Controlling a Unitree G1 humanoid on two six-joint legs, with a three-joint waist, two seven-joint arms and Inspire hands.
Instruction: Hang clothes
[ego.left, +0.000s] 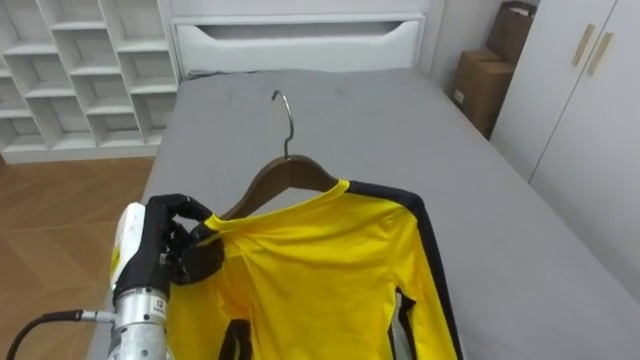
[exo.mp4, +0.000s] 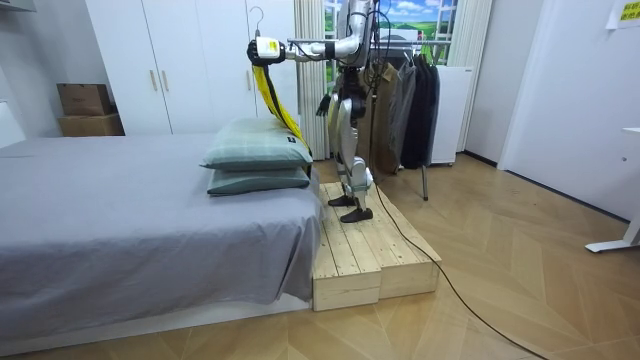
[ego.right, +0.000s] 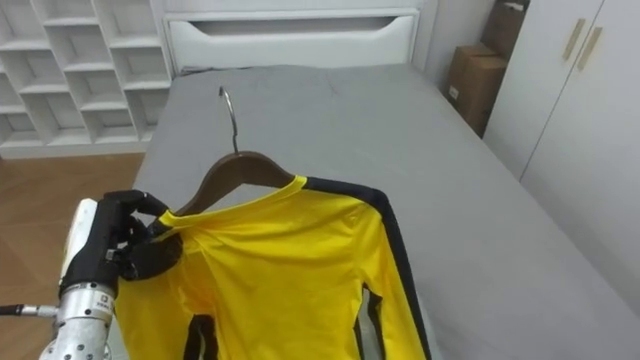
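Fingers (ego.left: 186, 211), left hand (ego.left: 163, 250), curled round hanger (ego.left: 290, 175); yellow shirt (ego.left: 320, 270) above grey bed (ego.left: 400, 130), shelves (ego.left: 80, 70) beyond.

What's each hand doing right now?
Left hand: fingers shut on the shoulder of the yellow shirt, over the hanger.
Right hand: low by its side, cannot be told.

ahead of the left hand (ego.left: 168, 245) the grey bed (ego.left: 350, 130) lies bare up to the white headboard (ego.left: 300, 45), the yellow shirt (ego.left: 320, 270) on its wooden hanger (ego.left: 285, 178) spreads from the hand to its right, and stacked pillows (exo.mp4: 258, 160) lie below it.
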